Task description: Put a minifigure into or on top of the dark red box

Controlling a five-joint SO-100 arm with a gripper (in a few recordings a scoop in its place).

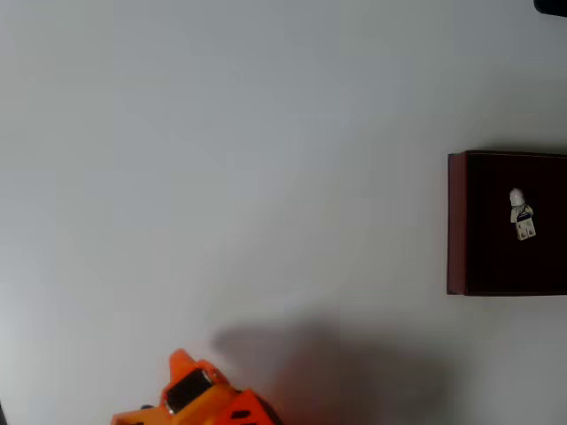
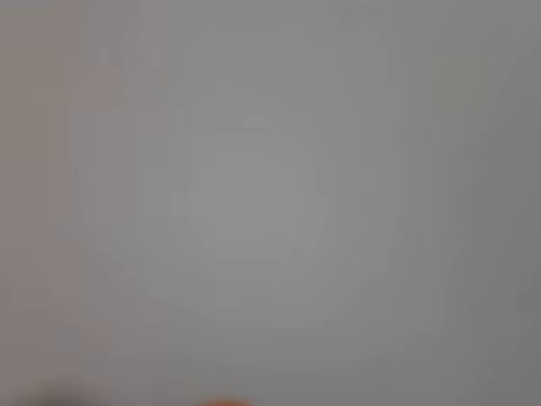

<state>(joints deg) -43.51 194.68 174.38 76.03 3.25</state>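
Looking down from the overhead view, you have 1 minifigure (image 1: 522,213) and 1 dark red box (image 1: 456,221) on your white desk (image 1: 221,159). That minifigure lies flat inside the box, on its very dark floor, head toward the top of the picture and legs toward the bottom, a little above the middle of the part of the box that shows. The box sits at the right edge of the picture, and its right side is cut off by the frame. Your orange arm (image 1: 199,398) shows as 1 piece at the bottom edge, left of centre, well apart from the box, with a soft shadow spreading to its right. You cannot tell from either view whether the jaws are apart or together, or whether they touch anything. Your wrist view gives a blurred grey surface (image 2: 270,203).
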